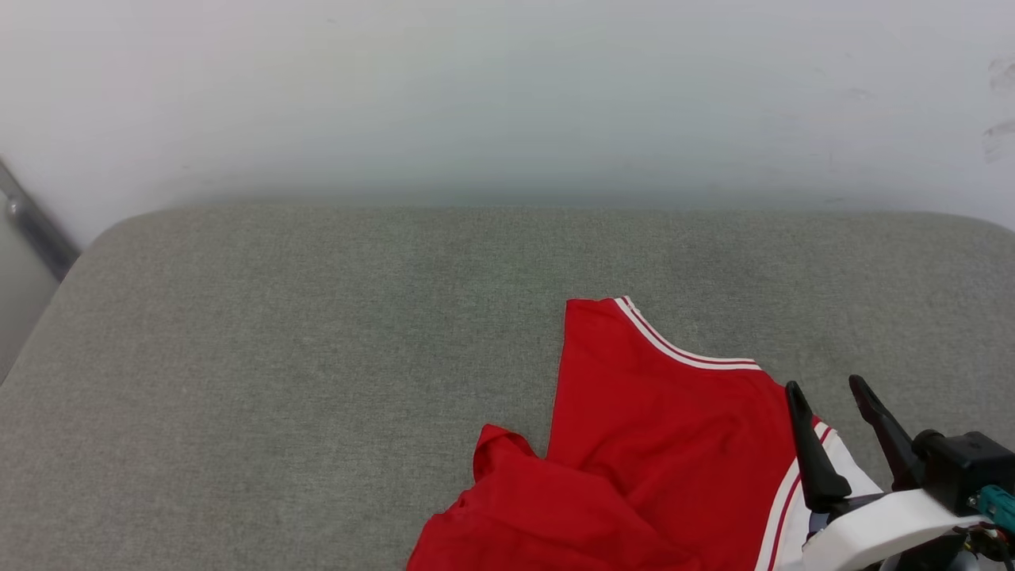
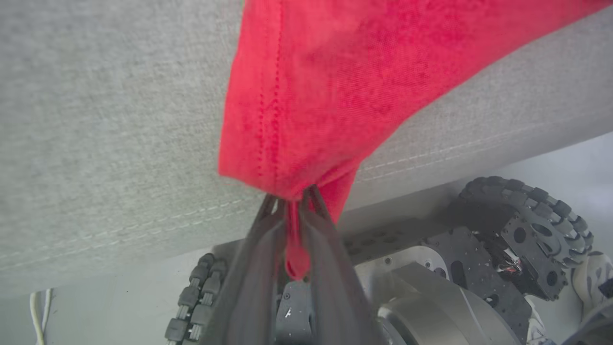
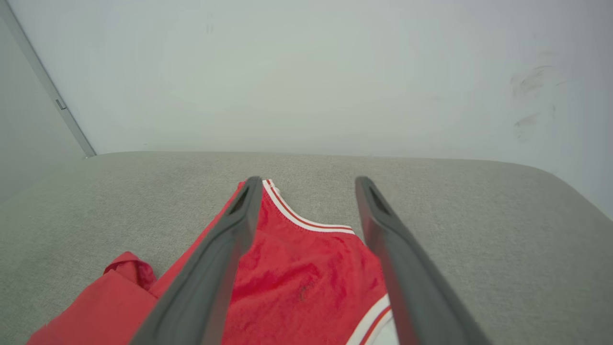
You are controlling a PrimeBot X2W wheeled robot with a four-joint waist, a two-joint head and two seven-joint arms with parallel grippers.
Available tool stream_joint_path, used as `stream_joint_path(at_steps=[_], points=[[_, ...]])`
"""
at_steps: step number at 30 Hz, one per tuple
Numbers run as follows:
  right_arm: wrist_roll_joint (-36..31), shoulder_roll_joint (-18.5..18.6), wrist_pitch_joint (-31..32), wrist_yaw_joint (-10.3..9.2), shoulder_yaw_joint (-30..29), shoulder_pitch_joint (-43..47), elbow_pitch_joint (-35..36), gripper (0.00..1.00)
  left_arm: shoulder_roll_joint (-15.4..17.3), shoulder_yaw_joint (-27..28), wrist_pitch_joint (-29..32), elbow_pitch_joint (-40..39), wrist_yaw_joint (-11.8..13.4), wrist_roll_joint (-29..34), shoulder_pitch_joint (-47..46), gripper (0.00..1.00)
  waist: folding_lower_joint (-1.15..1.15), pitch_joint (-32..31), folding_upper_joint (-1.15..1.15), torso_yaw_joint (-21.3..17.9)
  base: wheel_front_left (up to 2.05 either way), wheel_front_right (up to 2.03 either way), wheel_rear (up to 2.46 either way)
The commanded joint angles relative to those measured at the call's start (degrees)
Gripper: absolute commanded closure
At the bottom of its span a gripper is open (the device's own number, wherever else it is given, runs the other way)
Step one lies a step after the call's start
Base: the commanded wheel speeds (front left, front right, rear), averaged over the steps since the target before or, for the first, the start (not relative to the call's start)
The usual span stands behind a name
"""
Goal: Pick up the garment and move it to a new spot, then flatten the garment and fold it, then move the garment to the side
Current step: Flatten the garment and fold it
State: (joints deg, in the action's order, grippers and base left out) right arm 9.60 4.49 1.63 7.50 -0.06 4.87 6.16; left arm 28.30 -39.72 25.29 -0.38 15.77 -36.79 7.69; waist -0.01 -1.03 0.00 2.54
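**One garment, one gripper opening around it, one spread above it**

One garment (image 1: 658, 444) lies on the grey cushion (image 1: 277, 357), in the near right part of the head view. Its near edge runs off the bottom of that view. It is red and rumpled: a flat panel reaches away toward the pale wall (image 1: 507, 95), and one bunched fold sits at the panel's left. Two bands of striped trim show on it. One (image 1: 682, 349) curves along the far edge, and the other (image 1: 781, 500) runs down the right side next to a patch of white cloth.

Two grippers are in play. The right gripper (image 1: 826, 386) hovers at the lower right over the garment's right side. Its two fingers stand well apart with nothing between them. In the right wrist view the red cloth and the far trim lie beneath the gap. The tips are well above the cloth, not touching it.

The left gripper (image 2: 292, 194) shows in the left wrist view. Its two fingers are close together but opening, with a bunch of red cloth loose between their tips, and a tail of that cloth runs back between them. From the tips the cloth fans out across the cushion's front edge, with two rows of stitching along one hem.

Below the cushion is the robot's base (image 2: 431, 287) with two wheels, one (image 2: 522, 230) to the right and one (image 2: 191, 302) to the left. One white cable (image 2: 38, 311) lies in the lower left corner.
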Motion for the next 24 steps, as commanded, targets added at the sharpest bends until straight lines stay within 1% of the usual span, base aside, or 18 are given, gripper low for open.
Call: stream_joint_path(at_steps=[1, 7, 12, 14, 17, 22, 24], points=[[0.23, -0.21, 0.30, -0.02, 0.04, 0.77, 0.31, 0.00, 0.31, 0.62, -0.85, -0.10, 0.49, 0.67, -0.72, 0.00, 0.01, -0.16, 0.00, -0.08, 0.00, 0.00, 0.00], [0.26, -0.36, 0.48, -0.02, -0.13, 1.20, 0.87, 0.00, -0.66, 4.05, -8.99, -1.16, 2.38, 4.41, -5.48, 0.00, 0.01, -0.47, 0.00, -0.47, 0.00, 0.00, 0.00], [0.35, -0.35, 0.65, -0.02, 0.22, 0.28, 1.17, 0.00, -2.07, 6.51, -15.53, -0.62, 2.45, 6.95, -11.67, 0.00, 0.01, 0.42, 0.00, -1.90, 0.00, 0.00, 0.00], [0.34, -0.06, 0.69, -0.02, 0.37, -0.15, 1.38, 0.00, -2.94, 7.07, -16.86, 0.01, 1.87, 7.18, -14.47, 0.00, 0.01, 1.21, 0.00, -2.68, 0.00, 0.00, 0.00], [0.42, 0.24, 0.56, -0.02, 0.34, -1.37, 2.10, 0.00, -4.27, 7.09, -16.93, 1.08, 0.26, 7.35, -19.70, 0.00, 0.01, 3.93, 0.00, -4.00, 0.00, 0.00, 0.00], [0.93, 0.81, 0.21, -0.02, 1.25, -3.89, 2.29, 0.00, -6.11, 5.83, -13.35, 4.47, -3.50, 6.95, -29.48, 0.00, 0.01, 9.38, 0.00, -7.10, 0.00, 0.00, 0.00], [1.01, 1.02, -0.23, -0.02, 1.68, -4.72, 1.73, 0.00, -7.02, 5.19, -11.89, 6.43, -5.53, 6.45, -33.04, 0.00, 0.01, 11.11, 0.00, -8.38, 0.00, 0.00, 0.00]])
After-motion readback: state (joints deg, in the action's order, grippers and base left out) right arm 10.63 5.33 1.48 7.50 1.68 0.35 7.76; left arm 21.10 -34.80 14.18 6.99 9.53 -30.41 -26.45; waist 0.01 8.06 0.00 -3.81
